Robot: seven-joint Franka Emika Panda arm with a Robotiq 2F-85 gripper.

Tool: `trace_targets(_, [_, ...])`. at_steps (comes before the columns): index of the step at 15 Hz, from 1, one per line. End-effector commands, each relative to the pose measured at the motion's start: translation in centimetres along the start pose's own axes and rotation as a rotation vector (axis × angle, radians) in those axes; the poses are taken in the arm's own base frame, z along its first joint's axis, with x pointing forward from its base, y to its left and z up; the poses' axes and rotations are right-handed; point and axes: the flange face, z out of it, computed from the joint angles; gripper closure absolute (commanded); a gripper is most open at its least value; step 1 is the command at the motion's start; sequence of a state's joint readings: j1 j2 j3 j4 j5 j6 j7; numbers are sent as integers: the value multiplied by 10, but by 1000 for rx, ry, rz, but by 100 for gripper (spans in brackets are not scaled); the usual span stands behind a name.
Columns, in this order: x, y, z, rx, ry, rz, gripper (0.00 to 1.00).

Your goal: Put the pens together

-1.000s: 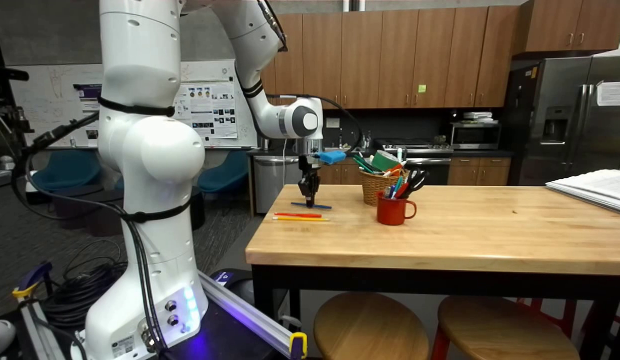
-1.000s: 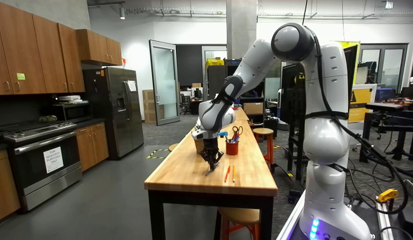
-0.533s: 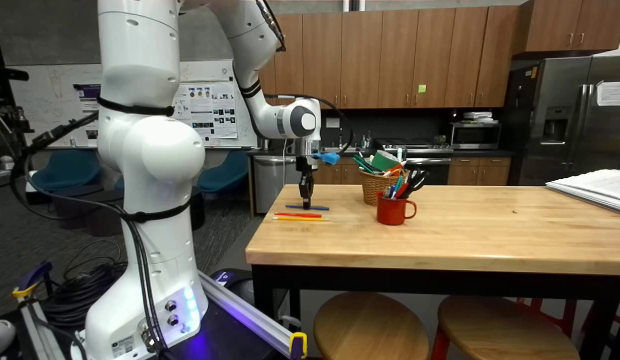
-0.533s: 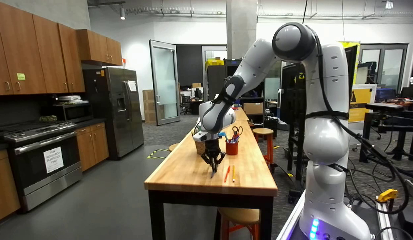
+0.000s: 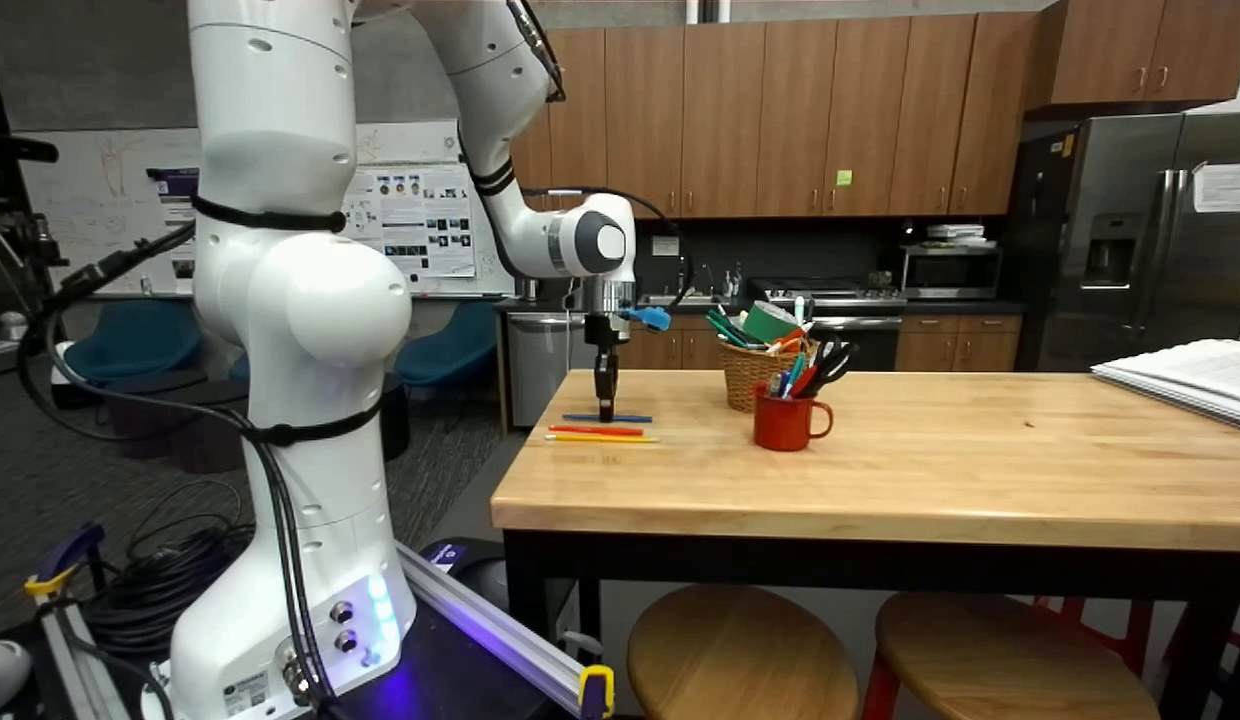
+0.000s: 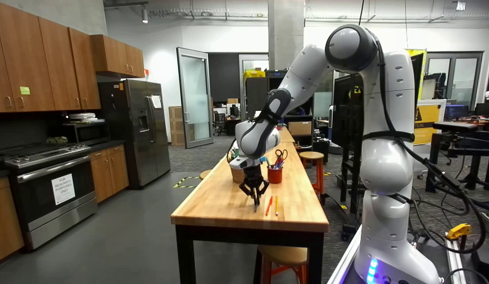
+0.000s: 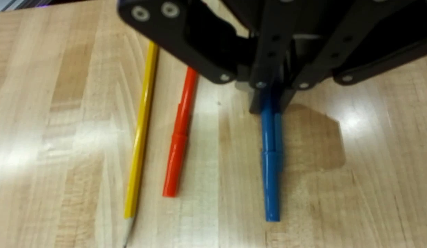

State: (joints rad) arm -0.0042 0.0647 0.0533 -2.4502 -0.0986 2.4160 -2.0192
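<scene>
My gripper (image 7: 271, 103) is shut on a blue pen (image 7: 271, 179), its black fingers (image 7: 255, 103) on either side of it. The gripper (image 5: 606, 412) points straight down at the tabletop; I cannot tell whether the blue pen (image 5: 635, 418) touches the wood. A red-orange pen (image 7: 179, 137) lies beside it, a gap away, nearly parallel. A yellow pencil (image 7: 140, 131) lies beyond the red-orange pen, close to it. Both also show in the exterior views, the red-orange pen (image 6: 269, 206) nearer the gripper than the yellow pencil (image 6: 277, 206). The gripper hides the blue pen's middle.
A red mug (image 5: 783, 422) with scissors and pens stands on the wooden table (image 5: 930, 470). A wicker basket (image 5: 745, 372) with green and other pens stands behind it. A paper stack (image 5: 1195, 375) lies farther along. The table's end edge (image 6: 250, 221) is near the pens.
My gripper has moved toward the red-orange pen with the blue pen in it. The blue pen has turned to lie nearly in line with the other two, which have stayed put.
</scene>
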Motion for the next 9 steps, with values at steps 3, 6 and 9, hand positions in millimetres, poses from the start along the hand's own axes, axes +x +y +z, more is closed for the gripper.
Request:
trace_targets(3, [9, -15, -5, 1, -18, -16, 98])
trace_targets(6, [11, -21, -5, 0, -17, -4, 98])
trace_targets(9, [12, -27, -4, -3, -12, 2, 98])
